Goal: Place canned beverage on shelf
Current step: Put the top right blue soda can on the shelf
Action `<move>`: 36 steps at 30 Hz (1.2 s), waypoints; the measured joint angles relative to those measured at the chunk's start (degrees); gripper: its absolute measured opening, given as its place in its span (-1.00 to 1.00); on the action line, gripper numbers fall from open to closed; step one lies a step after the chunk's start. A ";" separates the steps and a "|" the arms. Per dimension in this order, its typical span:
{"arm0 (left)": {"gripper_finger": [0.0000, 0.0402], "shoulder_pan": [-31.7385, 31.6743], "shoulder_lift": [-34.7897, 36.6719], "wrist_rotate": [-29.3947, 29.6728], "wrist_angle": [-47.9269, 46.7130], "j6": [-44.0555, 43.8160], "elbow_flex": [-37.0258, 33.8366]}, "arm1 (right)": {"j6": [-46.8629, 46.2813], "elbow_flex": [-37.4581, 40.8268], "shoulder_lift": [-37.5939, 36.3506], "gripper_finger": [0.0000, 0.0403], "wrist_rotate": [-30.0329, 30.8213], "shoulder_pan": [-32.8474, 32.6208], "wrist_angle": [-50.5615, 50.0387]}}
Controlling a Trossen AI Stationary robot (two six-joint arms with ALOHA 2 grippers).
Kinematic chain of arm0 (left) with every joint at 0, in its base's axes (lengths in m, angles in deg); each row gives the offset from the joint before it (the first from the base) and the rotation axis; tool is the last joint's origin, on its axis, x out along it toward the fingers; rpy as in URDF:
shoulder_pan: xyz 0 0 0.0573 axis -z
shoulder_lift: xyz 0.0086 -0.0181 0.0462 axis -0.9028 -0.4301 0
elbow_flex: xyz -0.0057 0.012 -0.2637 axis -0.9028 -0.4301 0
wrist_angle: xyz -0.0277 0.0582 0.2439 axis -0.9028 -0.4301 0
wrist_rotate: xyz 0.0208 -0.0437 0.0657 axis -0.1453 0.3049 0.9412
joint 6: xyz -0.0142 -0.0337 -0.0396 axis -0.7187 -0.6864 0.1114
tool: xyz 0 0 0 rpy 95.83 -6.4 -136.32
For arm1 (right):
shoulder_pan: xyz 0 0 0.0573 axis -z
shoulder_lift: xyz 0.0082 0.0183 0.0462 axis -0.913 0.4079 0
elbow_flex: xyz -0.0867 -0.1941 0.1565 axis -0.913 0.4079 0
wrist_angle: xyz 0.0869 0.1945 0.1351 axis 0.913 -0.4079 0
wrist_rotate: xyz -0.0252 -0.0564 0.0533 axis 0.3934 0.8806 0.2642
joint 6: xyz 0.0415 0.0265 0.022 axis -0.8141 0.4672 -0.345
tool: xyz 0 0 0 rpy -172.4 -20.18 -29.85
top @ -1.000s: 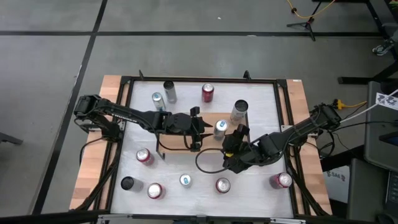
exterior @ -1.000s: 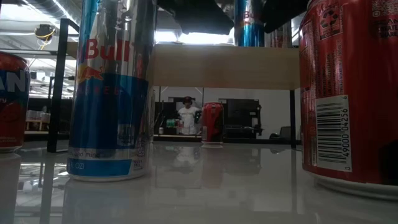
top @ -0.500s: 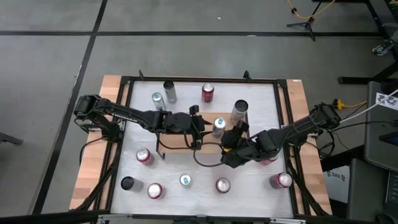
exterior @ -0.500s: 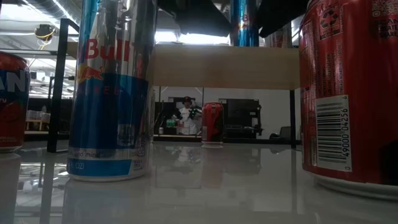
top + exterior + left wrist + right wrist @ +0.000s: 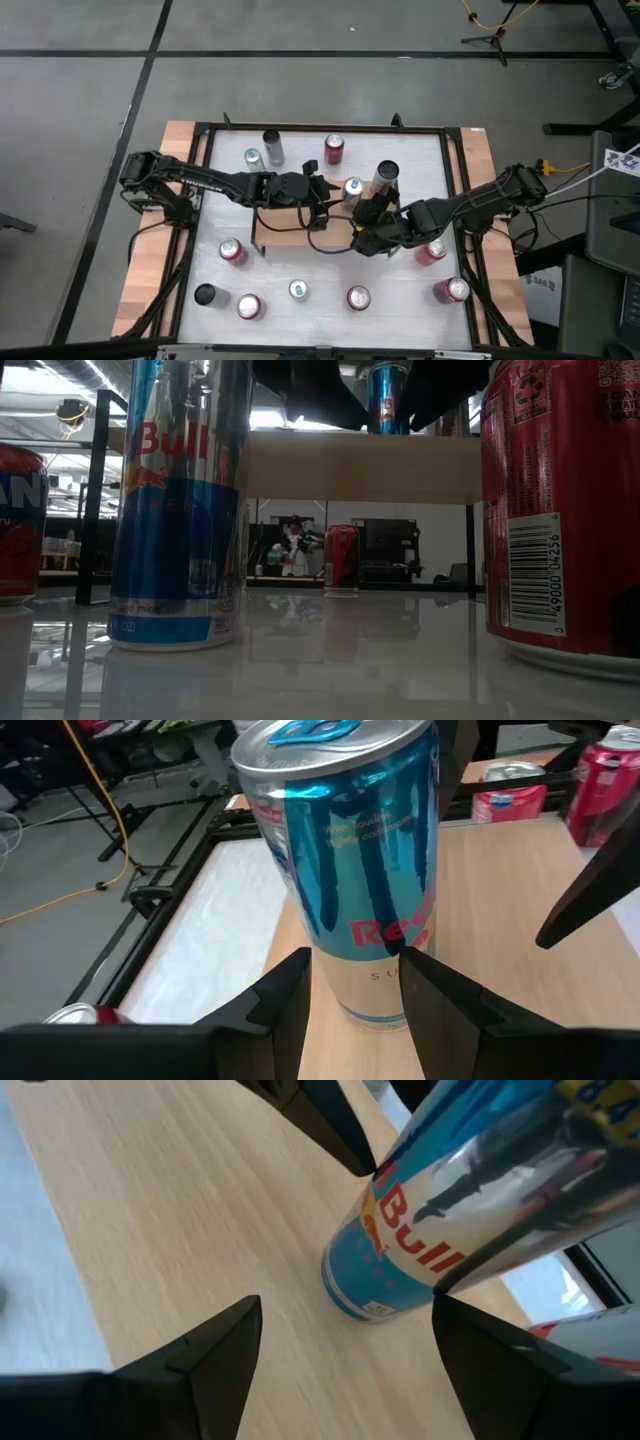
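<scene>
The canned beverage [image 5: 345, 870], a tall blue and silver can, stands upright on the light wooden top of the shelf [image 5: 520, 890], near its far right corner in the high view [image 5: 352, 188]. The left gripper [image 5: 355, 985] points at the can with its fingertips just short of it and the can not between them; the can's bottom rests on the board. The right gripper [image 5: 345, 1340] hangs just beside the can with its fingers spread wide, gripping nothing. The placing step looks to be at its end: the can is on the board. The next move likely calls for the left fingers to back away level, without nudging the tall, tippable can, with the right arm clearing off too.
</scene>
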 joint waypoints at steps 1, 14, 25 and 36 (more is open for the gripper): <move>-0.29 -0.17 0.00 0.00 0.00 0.00 0.00 | 0.46 0.00 0.00 0.41 0.02 0.04 -0.02; -0.29 -0.64 0.00 -0.02 0.02 -0.04 0.00 | 1.12 0.00 0.00 0.41 0.02 0.02 0.02; -0.29 -0.63 0.00 0.33 -0.60 1.31 0.02 | 1.10 0.00 0.00 0.41 0.02 -0.13 -0.50; -0.29 -0.63 0.00 0.31 -4.08 0.92 0.02 | 0.22 0.00 0.00 0.41 0.00 -0.13 -3.06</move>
